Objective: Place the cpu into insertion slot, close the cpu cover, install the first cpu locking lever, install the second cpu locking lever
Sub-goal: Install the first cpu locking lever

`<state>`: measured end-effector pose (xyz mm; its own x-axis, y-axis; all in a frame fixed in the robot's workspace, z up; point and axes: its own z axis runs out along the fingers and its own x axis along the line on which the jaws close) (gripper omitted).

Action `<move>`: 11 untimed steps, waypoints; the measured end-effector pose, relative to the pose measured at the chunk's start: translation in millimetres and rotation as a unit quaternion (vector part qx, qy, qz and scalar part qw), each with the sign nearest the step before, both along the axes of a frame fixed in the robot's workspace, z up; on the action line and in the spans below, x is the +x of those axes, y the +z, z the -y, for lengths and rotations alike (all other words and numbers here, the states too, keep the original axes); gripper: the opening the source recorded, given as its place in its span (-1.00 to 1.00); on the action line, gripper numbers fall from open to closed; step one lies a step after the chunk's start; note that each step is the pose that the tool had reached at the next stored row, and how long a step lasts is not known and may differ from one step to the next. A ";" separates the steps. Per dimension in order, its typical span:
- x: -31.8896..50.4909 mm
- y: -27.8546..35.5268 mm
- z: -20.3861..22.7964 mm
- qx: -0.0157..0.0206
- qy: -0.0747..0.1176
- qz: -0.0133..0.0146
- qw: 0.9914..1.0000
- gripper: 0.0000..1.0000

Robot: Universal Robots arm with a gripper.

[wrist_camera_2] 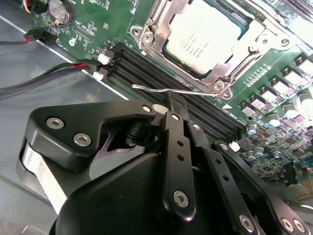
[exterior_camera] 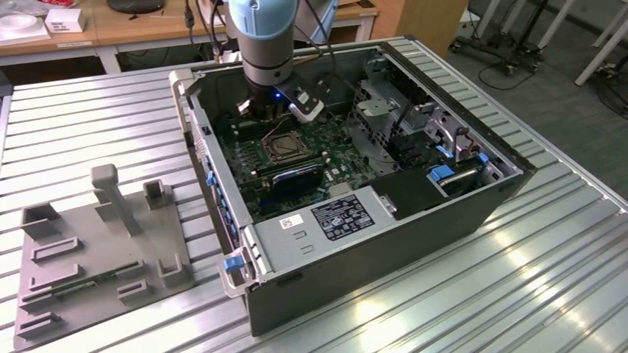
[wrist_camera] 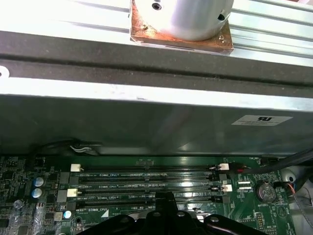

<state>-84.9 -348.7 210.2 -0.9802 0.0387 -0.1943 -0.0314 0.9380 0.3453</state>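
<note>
The cpu (wrist_camera_2: 205, 32), with its silvery-beige top, lies in the insertion slot (exterior_camera: 284, 145) on the green motherboard. The cpu cover (wrist_camera_2: 146, 36) lies flat over the chip's edges. A thin wire locking lever (wrist_camera_2: 146, 88) runs along the socket's side next to the black memory slots (wrist_camera_2: 146, 66). My gripper (wrist_camera_2: 176, 102) is shut, and its joined tips sit right at this lever's middle. I cannot tell whether the tips press on the wire or stand just above it. In the first wrist view the gripper (wrist_camera: 165, 198) hangs over the memory slots (wrist_camera: 146, 186). In the exterior view the gripper (exterior_camera: 267, 110) is inside the open computer case.
The case walls (exterior_camera: 196, 125) ring the board closely. Red and black cables (wrist_camera_2: 49, 73) lie beside the memory slots. A drive cage (exterior_camera: 393, 118) and power supply (exterior_camera: 334, 217) stand at the exterior view's right. A grey fixture plate (exterior_camera: 98, 257) rests on the ribbed table.
</note>
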 end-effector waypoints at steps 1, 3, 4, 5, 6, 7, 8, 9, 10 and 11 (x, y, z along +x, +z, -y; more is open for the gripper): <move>0.1 -0.1 0.0 0.000 -0.001 0.000 1.000 -0.79; 0.1 -0.2 0.0 0.000 -0.002 0.000 1.000 -0.79; 0.1 -0.2 0.0 0.000 -0.002 0.000 1.000 -0.79; 0.1 -0.2 0.0 0.000 -0.002 0.000 1.000 -0.79; 0.1 -0.3 0.0 0.000 -0.002 0.000 1.000 -0.79; 0.1 -0.3 0.1 0.000 -0.002 0.000 1.000 -0.79; 0.0 -0.3 0.3 0.000 -0.002 0.000 1.000 -0.79; 0.1 -0.3 0.4 0.000 -0.002 0.000 1.000 -0.79; 0.1 -0.3 0.4 0.000 -0.002 0.000 1.000 -0.79; 0.1 -0.2 0.6 0.000 -0.002 0.000 1.000 -0.79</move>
